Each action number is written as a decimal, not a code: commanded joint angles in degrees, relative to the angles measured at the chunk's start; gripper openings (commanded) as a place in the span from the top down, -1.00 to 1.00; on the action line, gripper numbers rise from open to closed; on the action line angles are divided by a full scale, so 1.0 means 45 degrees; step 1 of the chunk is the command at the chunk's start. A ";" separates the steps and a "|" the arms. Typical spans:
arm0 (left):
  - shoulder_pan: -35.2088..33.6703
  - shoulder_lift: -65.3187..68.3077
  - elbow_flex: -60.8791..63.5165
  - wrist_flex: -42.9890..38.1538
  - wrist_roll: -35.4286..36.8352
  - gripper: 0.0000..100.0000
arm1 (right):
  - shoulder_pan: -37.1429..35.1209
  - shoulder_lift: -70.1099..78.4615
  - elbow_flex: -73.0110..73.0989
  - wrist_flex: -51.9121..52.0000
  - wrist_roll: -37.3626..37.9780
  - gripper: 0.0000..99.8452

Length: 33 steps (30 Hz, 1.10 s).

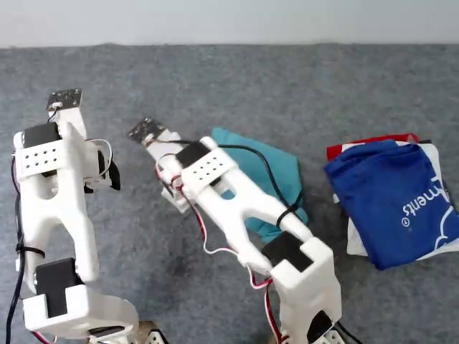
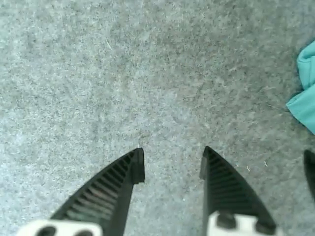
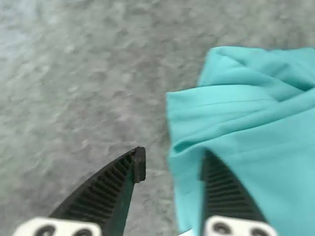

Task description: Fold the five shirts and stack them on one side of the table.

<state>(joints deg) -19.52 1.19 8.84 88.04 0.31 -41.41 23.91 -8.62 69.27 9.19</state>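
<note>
We see the right end effector (image 3: 173,160) released, its jaws spread across the edge of a crumpled teal cloth shirt (image 3: 246,123), one finger above the fabric and the other above the grey felt-covered counter (image 1: 215,86). The left end effector (image 2: 173,157) is likewise released, jaws apart over bare felt, with the teal shirt near it. That shirt lies at the counter's middle. Well apart, on the right side, a folded royal-blue shirt (image 1: 387,201) tops a stack over a white shirt (image 1: 432,156) and a red shirt (image 1: 366,142).
</note>
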 commanded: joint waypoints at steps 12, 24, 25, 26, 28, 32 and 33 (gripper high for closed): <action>-0.0059 -0.0078 -0.0518 0.0410 0.0098 0.60 | 0.1299 0.0557 -0.0098 -0.0479 0.0215 0.73; -0.0039 -0.0078 -0.0518 0.0410 0.0098 0.60 | 0.2569 0.0459 -0.0117 -0.0987 0.0840 0.98; -0.0039 -0.0078 -0.0518 0.0410 0.0098 0.60 | 0.2745 0.0420 -0.0215 -0.0889 0.0899 0.98; -0.0039 -0.0078 -0.0518 0.0410 0.0098 0.60 | 0.2862 0.0342 -0.0430 -0.0674 0.0879 0.98; -0.0039 -0.0078 -0.0518 0.0410 0.0098 0.60 | 0.2979 0.0029 -0.1035 0.0049 0.0879 0.98; -0.0020 -0.0078 -0.0518 0.0410 0.0098 0.60 | 0.2960 -0.0987 -0.3087 0.1534 0.0860 0.98; 0.0039 -0.0078 -0.0518 0.0410 0.0098 0.60 | 0.2960 -0.1299 -0.3692 0.1885 0.0840 0.98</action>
<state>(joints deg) -19.52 1.19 8.84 89.54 0.31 -28.40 25.58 -16.97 73.76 12.53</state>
